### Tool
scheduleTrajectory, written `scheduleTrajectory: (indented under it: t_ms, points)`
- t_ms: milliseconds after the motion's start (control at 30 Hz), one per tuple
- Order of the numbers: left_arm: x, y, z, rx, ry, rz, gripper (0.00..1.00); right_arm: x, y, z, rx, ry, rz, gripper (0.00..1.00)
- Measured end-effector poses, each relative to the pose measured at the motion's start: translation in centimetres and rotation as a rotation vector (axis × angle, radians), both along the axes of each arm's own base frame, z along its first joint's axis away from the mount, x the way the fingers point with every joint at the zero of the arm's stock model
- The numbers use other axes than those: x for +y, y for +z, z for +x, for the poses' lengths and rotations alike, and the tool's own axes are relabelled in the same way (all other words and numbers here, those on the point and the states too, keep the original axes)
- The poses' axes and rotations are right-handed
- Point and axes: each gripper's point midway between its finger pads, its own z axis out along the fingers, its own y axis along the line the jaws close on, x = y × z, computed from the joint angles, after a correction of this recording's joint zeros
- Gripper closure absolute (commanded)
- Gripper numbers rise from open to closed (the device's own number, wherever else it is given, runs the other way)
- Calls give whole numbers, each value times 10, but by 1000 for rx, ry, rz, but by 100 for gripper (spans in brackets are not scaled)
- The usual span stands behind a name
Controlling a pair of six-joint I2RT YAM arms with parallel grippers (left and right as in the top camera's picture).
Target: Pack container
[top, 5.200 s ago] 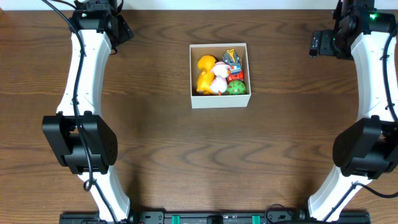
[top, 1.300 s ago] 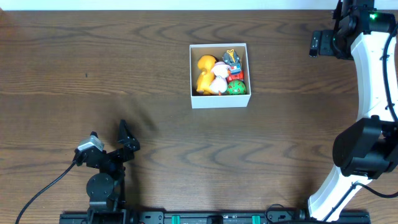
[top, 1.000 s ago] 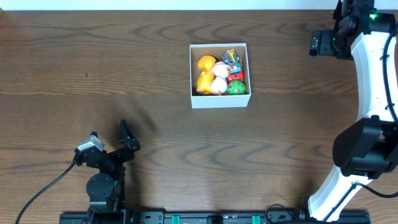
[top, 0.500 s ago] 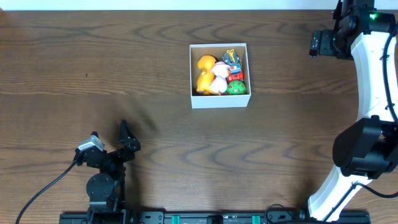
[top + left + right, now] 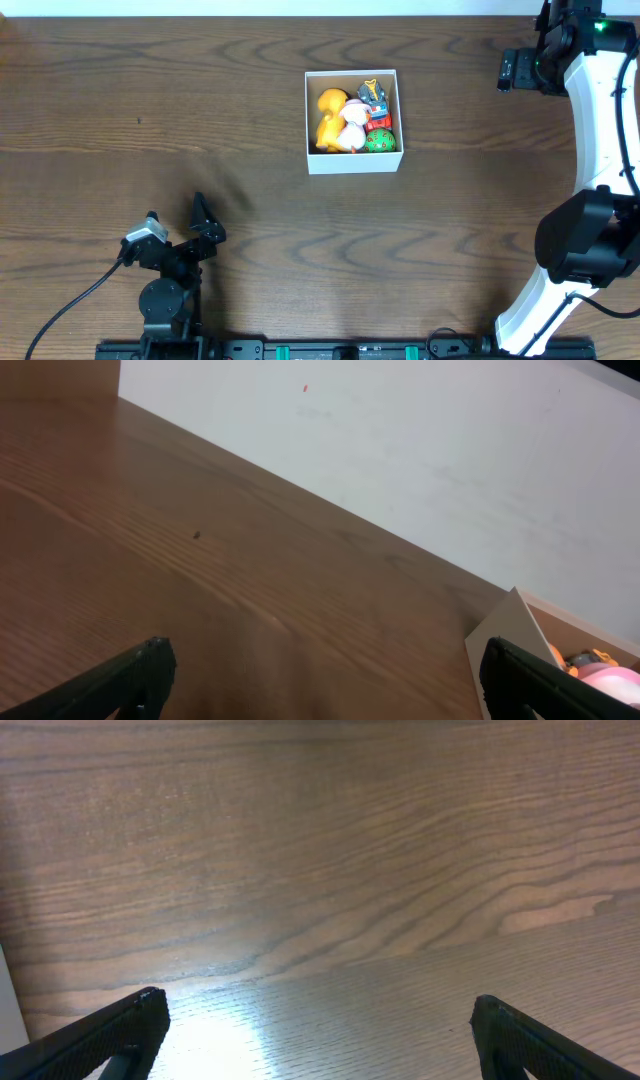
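The container [image 5: 352,162], a small square white box, stands at the table's far middle. It holds a yellow toy [image 5: 329,118], a pink and white toy [image 5: 353,126], a green ball [image 5: 379,141] and small red and blue-grey toys. My left gripper [image 5: 206,222] is open and empty on the folded arm at the front left, far from the box. The left wrist view shows its gripper [image 5: 325,670] with the box corner [image 5: 508,635] at right. My right gripper [image 5: 512,70] is open and empty at the far right; the right wrist view shows this gripper [image 5: 320,1020] over bare wood.
The table is dark brown wood. A white wall [image 5: 420,450] runs behind its far edge. The right arm [image 5: 600,120] stretches along the right side. A cable [image 5: 70,300] trails from the left arm's wrist at the front left.
Since the oldest frame the left arm has pulled back from the far left and folded down at the front left. In the last second nothing has moved.
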Motion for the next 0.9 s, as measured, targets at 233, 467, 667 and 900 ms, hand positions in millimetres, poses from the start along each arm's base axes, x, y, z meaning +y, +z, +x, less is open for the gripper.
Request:
scheduleTrajectory:
  t_ms: [233,467,667,900]
  points:
    - [0,0,0,0,-1,0,2,2,14,18,-98,5,11,1]
    - [-1,0,0,0,-3,0,2,16,112,7,-359,-6,9,1]
    - [-1,0,0,0,-3,0,2,56,224,-65,-594,66,19,1]
    - [-1,0,0,1,-3,0,2,58,275,-141,-727,64,7,1]
